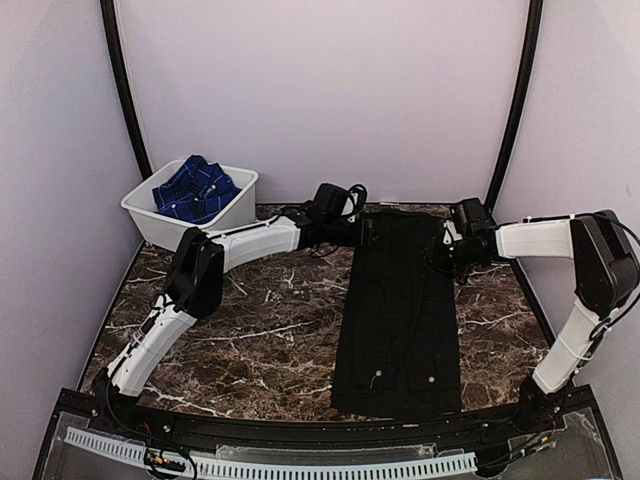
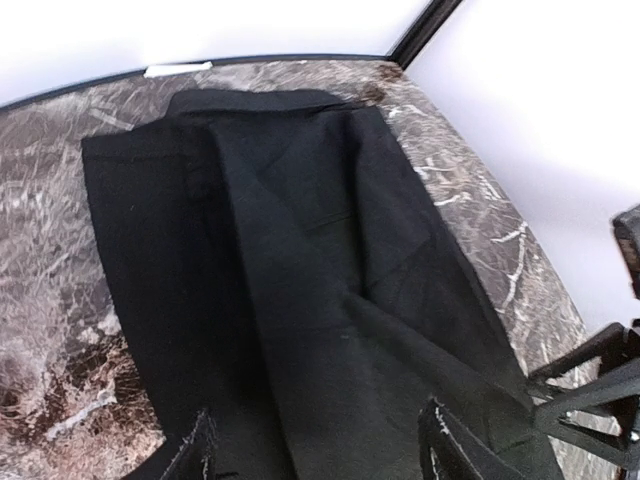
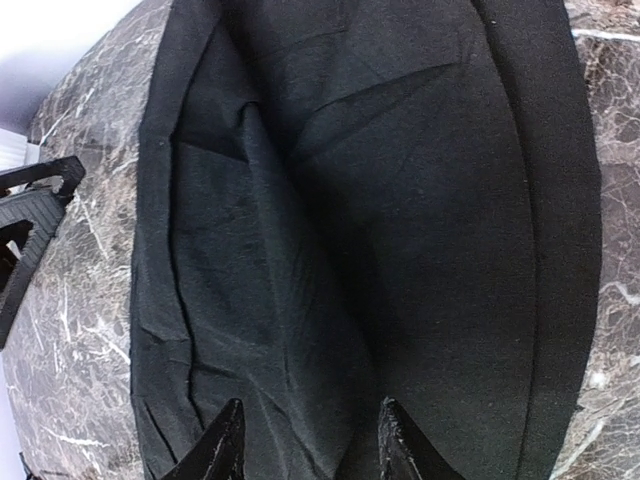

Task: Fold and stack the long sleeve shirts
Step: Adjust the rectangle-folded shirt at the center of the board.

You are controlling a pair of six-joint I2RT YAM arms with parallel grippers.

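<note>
- Jaws, top view: the left gripper (image 1: 366, 232) sits at the far left corner of the black shirt (image 1: 400, 310) and the right gripper (image 1: 442, 250) at its far right edge. Their finger gaps cannot be read from this height.
- Same view: the black shirt lies as a long narrow band on the marble table (image 1: 260, 330), running from the far edge toward the arm bases. Two white buttons (image 1: 375, 377) show near the near hem.
- Same view: the blue checked shirt (image 1: 195, 188) lies bunched inside the white tub (image 1: 160, 225) at the far left corner, well apart from the black one.
- Left wrist view: the fingertips (image 2: 200, 455) stand wide apart above black cloth and pinch nothing. One panel is folded over along a diagonal crease.
- Right wrist view: the fingertips (image 3: 225, 445) stand parted by a narrower gap. Creased black cloth lies beneath and is not clamped.
</note>
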